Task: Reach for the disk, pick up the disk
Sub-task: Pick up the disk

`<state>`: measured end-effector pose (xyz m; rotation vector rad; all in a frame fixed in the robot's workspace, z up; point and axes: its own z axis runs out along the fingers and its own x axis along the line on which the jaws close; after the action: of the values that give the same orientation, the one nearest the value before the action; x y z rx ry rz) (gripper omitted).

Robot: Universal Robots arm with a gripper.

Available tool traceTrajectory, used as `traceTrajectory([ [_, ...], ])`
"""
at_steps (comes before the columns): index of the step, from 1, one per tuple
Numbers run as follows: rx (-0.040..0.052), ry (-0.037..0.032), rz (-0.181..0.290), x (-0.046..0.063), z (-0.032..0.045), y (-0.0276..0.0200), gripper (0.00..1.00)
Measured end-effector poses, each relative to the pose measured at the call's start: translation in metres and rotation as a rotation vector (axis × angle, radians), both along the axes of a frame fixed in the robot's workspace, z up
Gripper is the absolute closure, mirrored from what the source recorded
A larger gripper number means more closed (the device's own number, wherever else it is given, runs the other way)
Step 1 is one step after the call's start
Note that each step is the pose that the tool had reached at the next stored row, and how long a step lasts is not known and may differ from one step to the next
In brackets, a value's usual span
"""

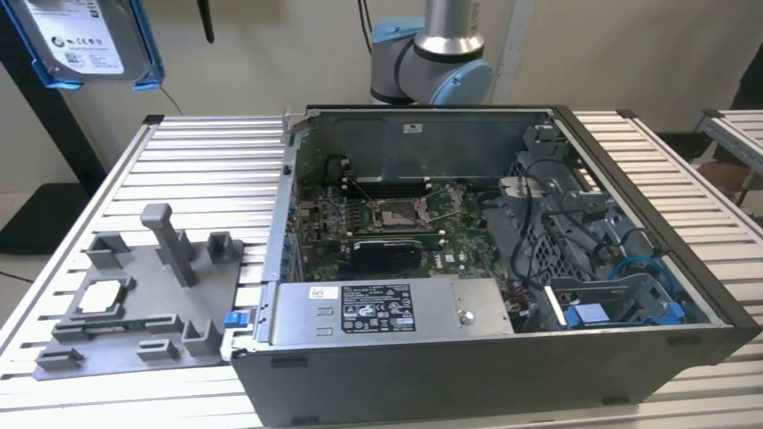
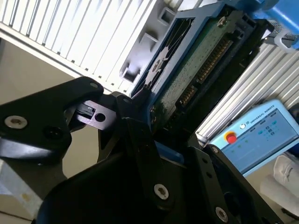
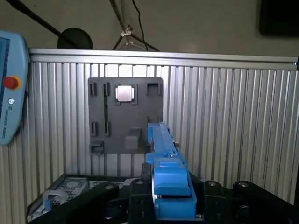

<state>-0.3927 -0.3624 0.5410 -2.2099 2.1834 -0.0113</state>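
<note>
The disk (image 1: pixel 81 37), a silver-grey drive with a white label and a blue bracket, hangs high in the air at the exterior view's upper left, well above the table. In the second wrist view its green circuit-board underside (image 2: pixel 202 63) faces the camera. In the first wrist view the disk (image 3: pixel 162 149) stands edge-on, its blue bracket rising from between the black fingers. My gripper (image 3: pixel 170 205) is shut on the disk's near end, and its black fingers (image 2: pixel 140 135) clamp the blue edge.
An open computer case (image 1: pixel 667 268) sits on the slatted aluminium table (image 1: pixel 203 161), with a long grey labelled box (image 1: pixel 381 308) inside it. A grey fixture plate (image 1: pixel 155 349) holds a small square silver chip (image 1: pixel 102 295). A blue teach pendant (image 2: pixel 257 135) lies off the table.
</note>
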Motion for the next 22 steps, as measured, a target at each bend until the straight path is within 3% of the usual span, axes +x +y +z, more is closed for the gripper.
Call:
traceTrajectory([
  [22,-0.0001,0.0028,0.000,0.063,0.0001,0.0000,1.00],
])
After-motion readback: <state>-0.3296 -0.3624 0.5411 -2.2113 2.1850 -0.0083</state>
